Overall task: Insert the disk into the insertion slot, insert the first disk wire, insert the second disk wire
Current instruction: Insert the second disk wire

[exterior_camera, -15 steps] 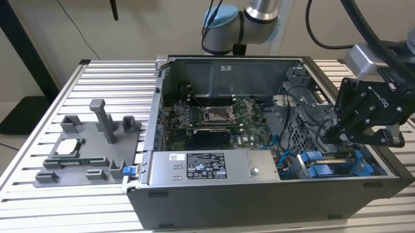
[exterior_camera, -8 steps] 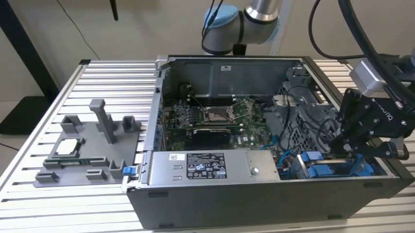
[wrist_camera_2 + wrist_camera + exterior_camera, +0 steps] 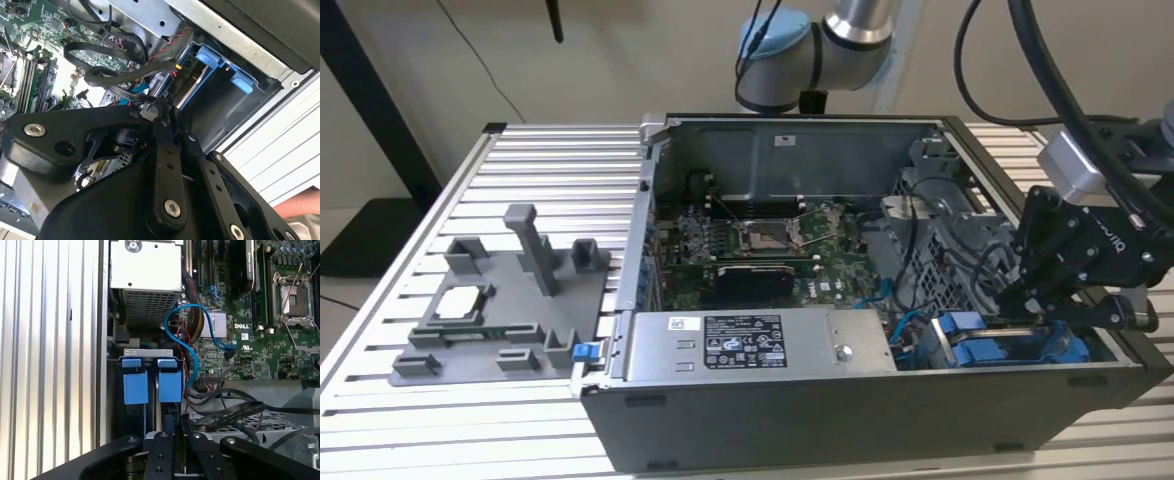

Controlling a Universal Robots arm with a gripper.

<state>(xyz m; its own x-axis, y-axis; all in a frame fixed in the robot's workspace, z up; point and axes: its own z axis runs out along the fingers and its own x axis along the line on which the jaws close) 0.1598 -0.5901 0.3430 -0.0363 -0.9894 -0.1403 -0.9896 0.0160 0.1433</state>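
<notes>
Disk (image 3: 150, 385) below lowered hand (image 3: 1034, 300)

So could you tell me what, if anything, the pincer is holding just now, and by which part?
The pincer is closed at the drive cage's blue tabs among black cables, but whether anything sits between its tips cannot be told.

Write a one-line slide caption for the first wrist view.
Gripper poised inside the open computer case beside the drive cage's blue tabs, near a blue cable.

Grey power-supply box (image 3: 761, 343) along case front; CPU chip (image 3: 460, 305) on grey fixture (image 3: 507, 300), exterior view's left.
</notes>
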